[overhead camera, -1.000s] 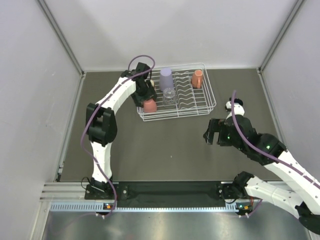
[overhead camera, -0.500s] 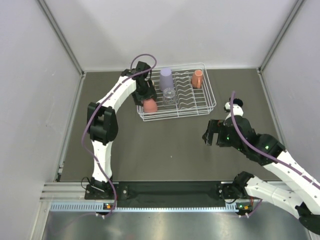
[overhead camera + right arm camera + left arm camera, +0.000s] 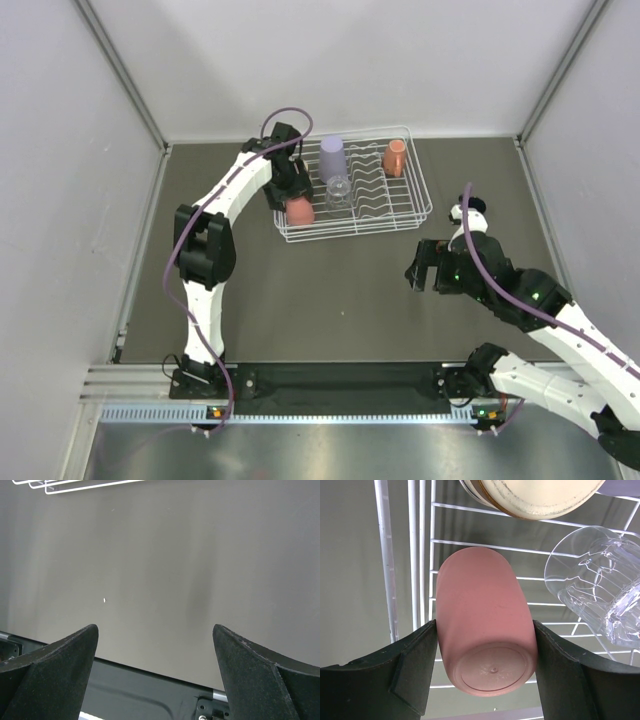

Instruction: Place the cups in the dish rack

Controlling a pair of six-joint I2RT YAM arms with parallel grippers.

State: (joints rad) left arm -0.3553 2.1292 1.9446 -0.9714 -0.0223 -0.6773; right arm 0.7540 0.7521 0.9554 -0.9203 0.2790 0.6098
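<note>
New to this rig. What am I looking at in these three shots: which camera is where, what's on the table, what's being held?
Two robot arms with two-finger grippers are bolted at the table's near edge. The overhead picture looks down on both; the other two come from a camera on each wrist. On the grey table sits a white wire dish rack holding a lavender tumbler, a clear cup and a salmon mug. The left gripper is closed on a pink tumbler at the rack's left end. The right gripper hangs open over bare table, holding nothing.
</note>
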